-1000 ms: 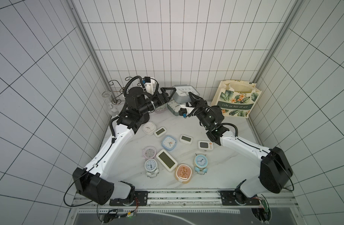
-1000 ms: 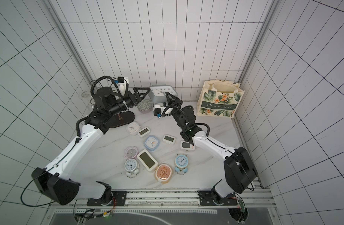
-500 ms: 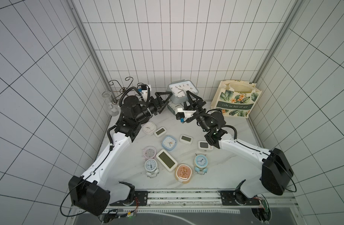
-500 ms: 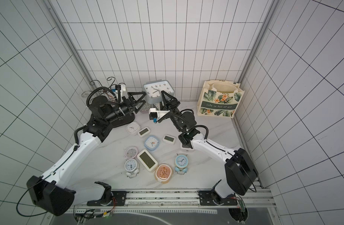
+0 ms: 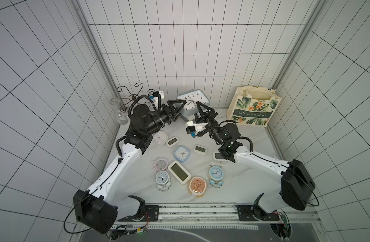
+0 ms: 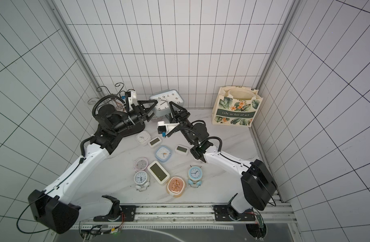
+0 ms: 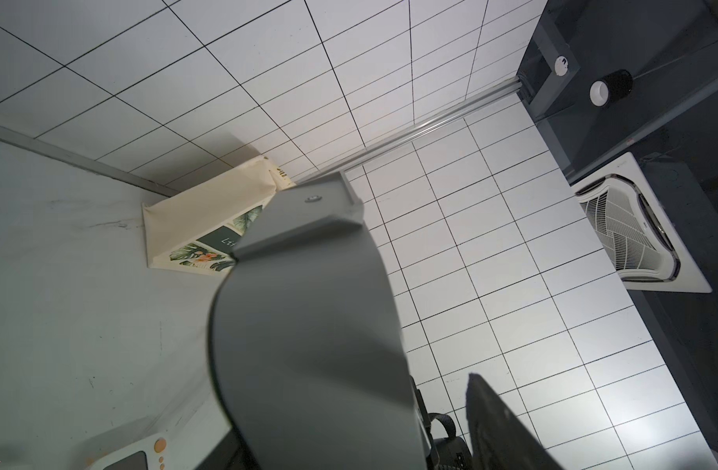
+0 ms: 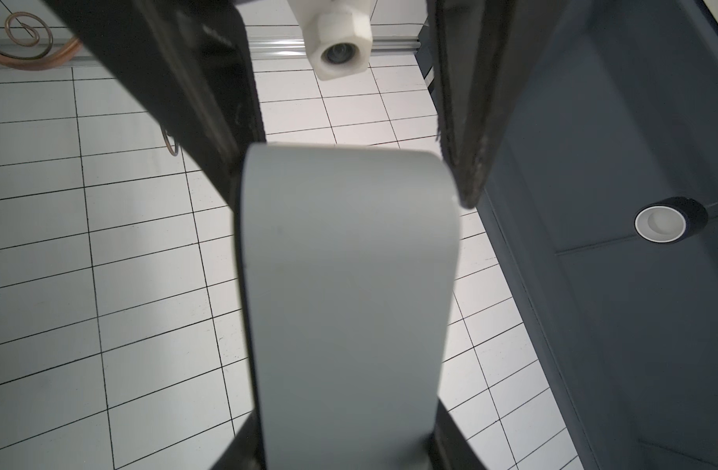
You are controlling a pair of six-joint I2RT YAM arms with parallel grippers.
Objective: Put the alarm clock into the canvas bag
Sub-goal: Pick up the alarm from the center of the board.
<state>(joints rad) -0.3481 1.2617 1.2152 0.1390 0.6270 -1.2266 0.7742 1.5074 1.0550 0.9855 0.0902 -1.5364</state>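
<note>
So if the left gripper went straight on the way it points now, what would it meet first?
Most likely the grey alarm clock, right ahead of the left gripper. The canvas bag lies further along that line, behind it.

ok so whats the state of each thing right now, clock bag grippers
alarm clock: held up, face showing, outside the bag
canvas bag: upright, mouth open
right gripper: shut on the alarm clock
left gripper: open, astride the alarm clock's edge
small clocks: lying face up on the table

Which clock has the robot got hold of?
The big grey square clock, clamped in the right gripper at the back; the smaller clocks lie loose.
</note>
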